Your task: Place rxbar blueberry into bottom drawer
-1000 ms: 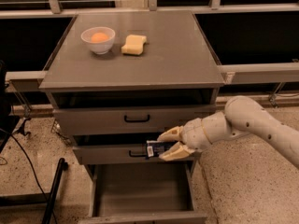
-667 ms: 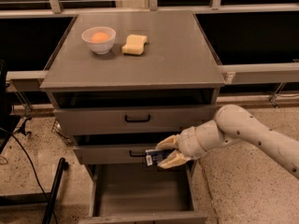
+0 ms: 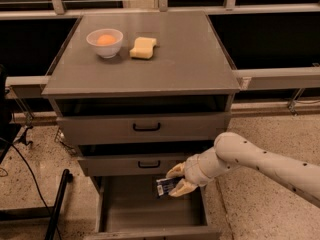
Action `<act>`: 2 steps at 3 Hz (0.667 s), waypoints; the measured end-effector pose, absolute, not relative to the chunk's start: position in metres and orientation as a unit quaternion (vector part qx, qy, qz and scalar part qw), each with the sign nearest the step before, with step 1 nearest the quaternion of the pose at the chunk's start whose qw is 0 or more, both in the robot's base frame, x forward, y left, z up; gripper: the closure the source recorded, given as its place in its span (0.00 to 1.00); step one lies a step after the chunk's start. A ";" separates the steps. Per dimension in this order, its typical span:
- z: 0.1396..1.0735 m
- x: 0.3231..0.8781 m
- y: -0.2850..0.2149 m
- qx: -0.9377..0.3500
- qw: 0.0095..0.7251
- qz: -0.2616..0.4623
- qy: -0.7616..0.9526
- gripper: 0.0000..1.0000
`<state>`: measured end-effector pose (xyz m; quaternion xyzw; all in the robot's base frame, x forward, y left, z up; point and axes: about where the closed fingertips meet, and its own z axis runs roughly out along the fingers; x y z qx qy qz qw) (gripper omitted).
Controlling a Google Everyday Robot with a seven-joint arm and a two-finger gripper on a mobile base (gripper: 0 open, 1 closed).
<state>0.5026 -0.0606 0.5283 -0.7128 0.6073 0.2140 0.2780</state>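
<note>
The bottom drawer (image 3: 140, 211) stands pulled out with open grey floor. Above its far right part, the end effector (image 3: 178, 180) clamps the rxbar blueberry (image 3: 165, 186).

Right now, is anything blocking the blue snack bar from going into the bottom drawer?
No, nothing visible is in the way. The gripper holds the rxbar blueberry just over the open bottom drawer, below the front of the middle drawer. Only open space lies between the bar and the drawer.
</note>
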 end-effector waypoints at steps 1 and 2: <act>0.528 0.502 -0.060 -0.713 0.278 0.214 0.607 1.00; 0.491 0.511 -0.076 -0.701 0.280 0.203 0.624 1.00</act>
